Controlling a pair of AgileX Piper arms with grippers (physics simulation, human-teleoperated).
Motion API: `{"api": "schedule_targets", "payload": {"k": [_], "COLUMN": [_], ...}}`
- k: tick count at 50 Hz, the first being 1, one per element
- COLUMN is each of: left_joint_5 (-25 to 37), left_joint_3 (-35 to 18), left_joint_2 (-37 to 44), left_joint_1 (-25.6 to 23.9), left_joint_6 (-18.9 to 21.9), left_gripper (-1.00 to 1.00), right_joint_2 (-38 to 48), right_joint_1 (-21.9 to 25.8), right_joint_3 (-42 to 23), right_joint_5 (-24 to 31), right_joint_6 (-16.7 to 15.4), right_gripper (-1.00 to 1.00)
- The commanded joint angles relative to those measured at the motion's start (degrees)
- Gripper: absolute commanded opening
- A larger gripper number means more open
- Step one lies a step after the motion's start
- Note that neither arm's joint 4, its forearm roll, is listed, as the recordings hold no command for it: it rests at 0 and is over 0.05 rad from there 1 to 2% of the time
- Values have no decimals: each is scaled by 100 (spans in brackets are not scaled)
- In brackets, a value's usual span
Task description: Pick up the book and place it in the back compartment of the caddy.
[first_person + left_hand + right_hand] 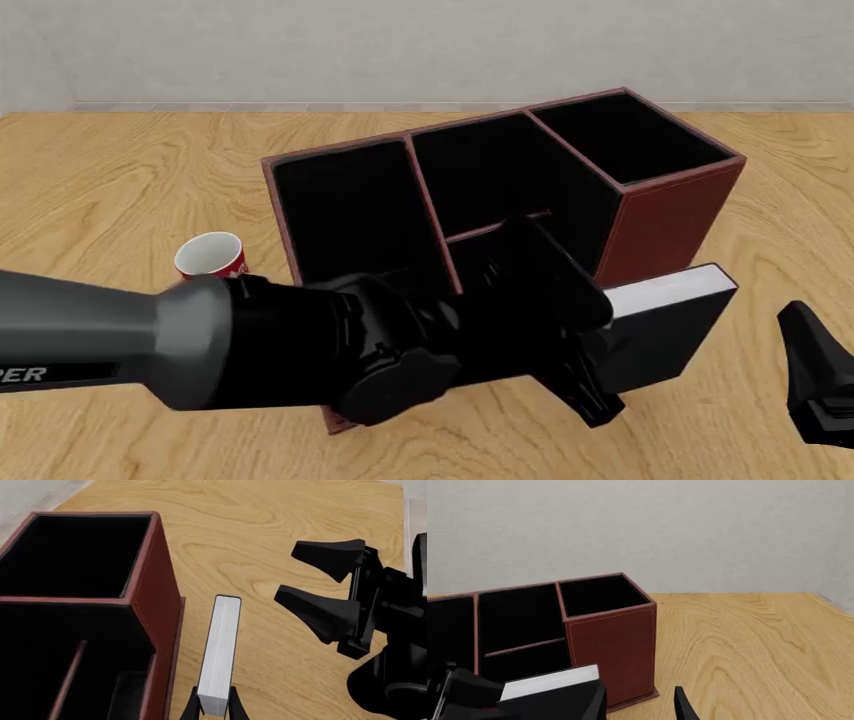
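Observation:
My left gripper (215,711) (597,352) is shut on the book (221,650) (667,322). It is a black hardcover, held with its white page block up. In the front view the book hangs just right of the caddy's (674,215) near right corner, outside its brown wall (155,605). The book also shows in the right wrist view (550,681). The back compartment (527,664) is the small cell on the far side of the low divider (501,225). In the front view it is mostly in plain sight. My right gripper (313,580) (640,706) is open and empty, to the right of the book.
A red-and-white mug (214,256) stands on the wooden table (107,180) left of the caddy. The caddy's tall right cell (627,135) and long left cell (347,210) are open at the top. A grey wall (640,530) runs behind the table.

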Motion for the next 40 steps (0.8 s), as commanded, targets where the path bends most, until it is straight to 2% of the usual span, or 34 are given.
{"api": "schedule_targets", "payload": {"k": [1,18,23,33,40], "left_joint_5": [0,151,179,308,636], "left_joint_3": [-2,98,153,167,81], "left_joint_2": [-249,-670,-809,-1019,-1280], "left_joint_1": [-7,-79,-126,-58,-120], "left_joint_6": [97,160,12,173,419], "left_gripper": [-100,-100,-100,-100,-100], "right_joint_2": [-2,1,0,0,-1], "right_joint_1": [0,0,0,1,0], "right_joint_3": [0,0,0,0,0], "right_joint_5": [1,0,0,0,0], "right_joint_6": [-1,0,0,0,-1], "right_gripper": [100,100,100,100,100]}}
